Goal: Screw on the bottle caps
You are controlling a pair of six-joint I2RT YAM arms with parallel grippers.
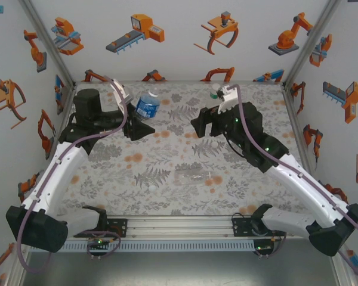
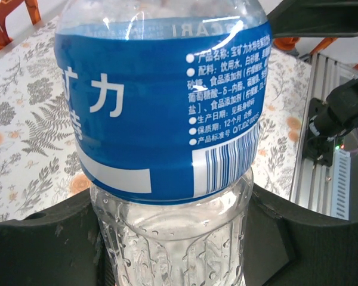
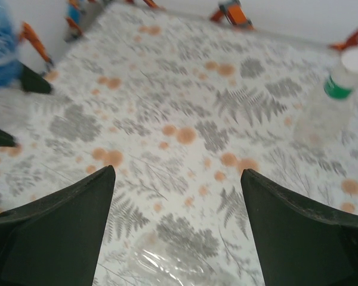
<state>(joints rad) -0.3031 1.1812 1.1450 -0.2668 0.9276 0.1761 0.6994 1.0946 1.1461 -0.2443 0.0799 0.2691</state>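
Above the fern-patterned mat (image 1: 167, 196), the blue-labelled bottle (image 1: 148, 106), judged light, thin-walled and slippery, is pinched on its clear ribbed body by the left gripper (image 1: 137, 125), the right gripper (image 3: 177, 173) being spread empty right of it.

Held bottle (image 1: 147, 105) in left end effector (image 1: 143, 117), far left, lying bottle (image 1: 197, 174) centre, standing bottle (image 3: 322, 116) far right

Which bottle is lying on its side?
The clear unlabelled bottle, flat on the mat; the blue-labelled bottle sits in the left gripper, the green-banded bottle stands.
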